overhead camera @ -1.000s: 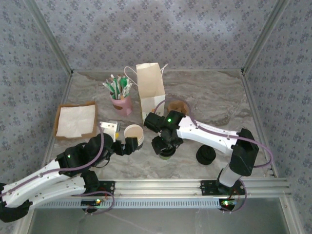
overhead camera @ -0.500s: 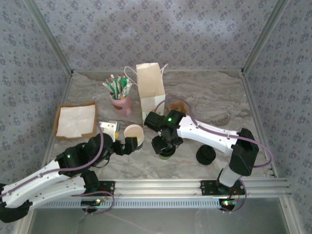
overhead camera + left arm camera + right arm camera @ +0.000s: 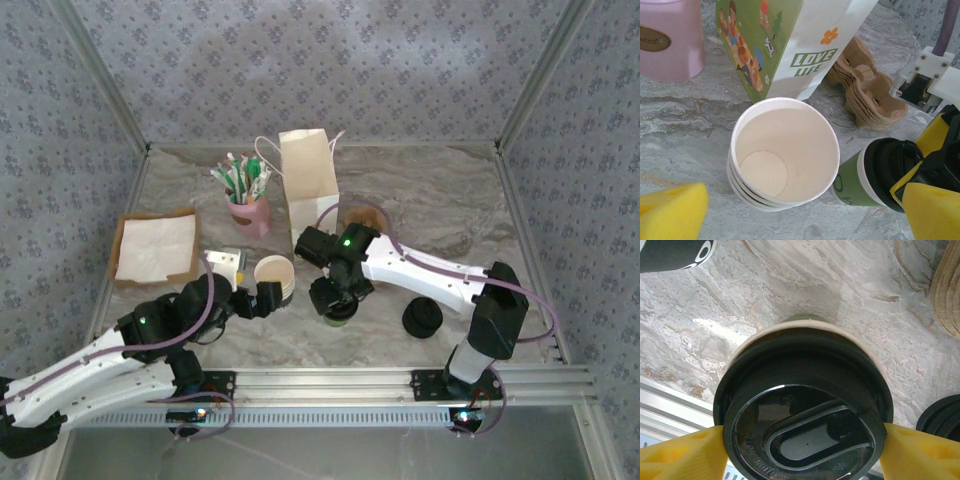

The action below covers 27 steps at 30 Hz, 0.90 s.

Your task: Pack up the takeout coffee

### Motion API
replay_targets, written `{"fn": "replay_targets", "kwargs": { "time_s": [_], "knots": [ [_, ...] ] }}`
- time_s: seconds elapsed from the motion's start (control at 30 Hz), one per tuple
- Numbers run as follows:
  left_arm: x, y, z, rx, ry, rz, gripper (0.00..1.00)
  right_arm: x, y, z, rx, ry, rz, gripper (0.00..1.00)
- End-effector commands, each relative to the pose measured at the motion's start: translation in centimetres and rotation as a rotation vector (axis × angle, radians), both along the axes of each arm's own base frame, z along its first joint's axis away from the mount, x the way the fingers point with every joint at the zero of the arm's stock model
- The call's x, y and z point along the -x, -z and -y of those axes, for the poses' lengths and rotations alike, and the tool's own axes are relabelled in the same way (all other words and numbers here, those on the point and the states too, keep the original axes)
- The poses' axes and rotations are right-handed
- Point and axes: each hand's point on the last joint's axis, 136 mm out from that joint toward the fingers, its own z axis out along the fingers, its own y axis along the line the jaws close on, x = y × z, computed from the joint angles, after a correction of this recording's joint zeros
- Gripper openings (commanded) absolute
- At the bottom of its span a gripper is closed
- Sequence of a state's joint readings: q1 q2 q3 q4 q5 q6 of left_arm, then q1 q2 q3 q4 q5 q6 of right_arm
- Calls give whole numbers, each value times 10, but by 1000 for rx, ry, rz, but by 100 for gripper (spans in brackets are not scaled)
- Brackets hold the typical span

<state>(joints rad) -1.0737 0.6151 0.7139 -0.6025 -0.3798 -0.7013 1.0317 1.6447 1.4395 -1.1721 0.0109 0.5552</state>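
The takeout coffee [image 3: 340, 312] is a green paper cup with a black lid [image 3: 802, 415], standing in the middle of the table near the front. My right gripper [image 3: 338, 300] is shut on it, a yellow finger pressed against each side of the lid's rim [image 3: 800, 450]. In the left wrist view the takeout coffee [image 3: 875, 177] leans to the right beside a stack of lidless cream cups [image 3: 785, 150]. My left gripper [image 3: 265, 295] stands open just left of that stack [image 3: 272, 272], its yellow fingers [image 3: 670, 212] wide apart and empty. The white bag [image 3: 308, 185] stands upright behind.
A pink holder [image 3: 250, 212] with sticks stands left of the bag. Brown cup carriers [image 3: 365, 217] lie to the right of the bag. A pile of black lids [image 3: 422, 318] sits right of the coffee. A tray of napkins [image 3: 155, 247] lies at the left.
My right gripper has edged very slightly left with the coffee in it. The left arm has stayed put.
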Motion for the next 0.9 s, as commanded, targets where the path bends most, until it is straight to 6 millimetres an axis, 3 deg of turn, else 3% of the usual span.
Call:
{"fn": "replay_targets", "kwargs": {
  "time_s": [0.0, 0.87],
  "knots": [
    [-1, -1, 1, 17, 1, 1, 100, -1, -6, -1, 1, -14, -8, 77],
    [-3, 2, 2, 19, 1, -6, 99, -1, 14, -5, 30, -33, -58, 77]
  ]
}}
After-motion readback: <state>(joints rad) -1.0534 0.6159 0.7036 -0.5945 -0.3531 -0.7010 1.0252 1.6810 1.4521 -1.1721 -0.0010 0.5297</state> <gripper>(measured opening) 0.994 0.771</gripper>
